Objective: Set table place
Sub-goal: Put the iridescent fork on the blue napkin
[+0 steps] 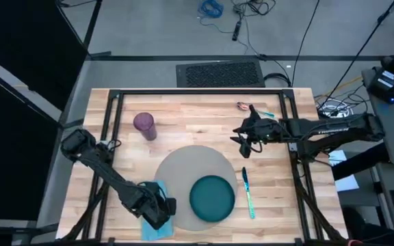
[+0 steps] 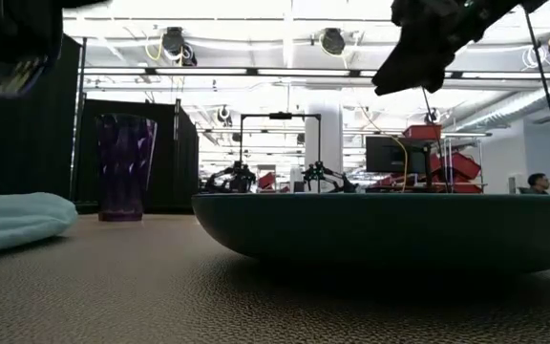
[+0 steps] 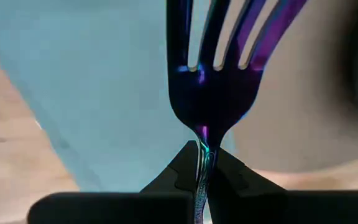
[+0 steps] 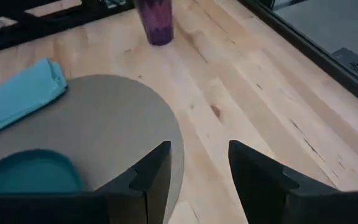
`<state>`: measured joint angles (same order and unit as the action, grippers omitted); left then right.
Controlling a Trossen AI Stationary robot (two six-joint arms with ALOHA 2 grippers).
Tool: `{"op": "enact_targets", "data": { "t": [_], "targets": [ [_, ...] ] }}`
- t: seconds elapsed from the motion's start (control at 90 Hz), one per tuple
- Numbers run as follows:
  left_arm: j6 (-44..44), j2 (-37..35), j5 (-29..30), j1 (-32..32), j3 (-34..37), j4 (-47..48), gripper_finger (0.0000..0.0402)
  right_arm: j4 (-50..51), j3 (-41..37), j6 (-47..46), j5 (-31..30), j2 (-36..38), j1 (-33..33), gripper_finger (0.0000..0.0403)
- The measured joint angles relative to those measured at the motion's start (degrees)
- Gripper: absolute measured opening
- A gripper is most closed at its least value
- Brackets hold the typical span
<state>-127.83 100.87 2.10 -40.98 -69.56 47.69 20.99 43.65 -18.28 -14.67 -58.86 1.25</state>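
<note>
The round grey placemat lies on the wooden table, and a dark teal plate sits on its near right part. A light blue napkin lies at the placemat's near left edge. My left gripper hovers over the napkin, shut on a purple-blue fork. Farther right, my right gripper stands open above the bare table beyond the placemat, holding nothing. My left gripper pinches the fork's narrow neck, just behind the head, between its two fingers. The handle runs back between the fingers and is hidden. The tines stick out ahead of the fingers, over the napkin and the placemat's edge. Whether the fork touches the cloth cannot be told.
A purple cup stands at the far left of the placemat. A teal-handled utensil lies on the wood just right of the placemat. A spoon lies near the far right edge. A black frame runs around the tabletop.
</note>
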Motion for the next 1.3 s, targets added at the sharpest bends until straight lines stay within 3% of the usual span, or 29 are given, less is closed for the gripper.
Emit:
{"op": "enact_targets", "data": {
  "t": [0.278, 0.6, 1.3],
  "targets": [
    [-0.5, -6.5, -2.1, 1.6, 8.0, -4.9, 0.0000, 4.2, 0.0, -0.8, 0.0, 1.3, 4.1, 0.0146],
    [-0.5, -3.0, -3.1, 1.7, 8.2, -9.7, 0.0000, 4.6, 0.0, -1.6, -0.2, 1.4, 6.0, 0.0146],
    [-1.0, -2.1, -2.9, 1.6, 8.2, -8.4, 0.0000, 4.6, 0.0, -1.6, -0.2, 1.3, 6.0, 0.0146]
  ]
}}
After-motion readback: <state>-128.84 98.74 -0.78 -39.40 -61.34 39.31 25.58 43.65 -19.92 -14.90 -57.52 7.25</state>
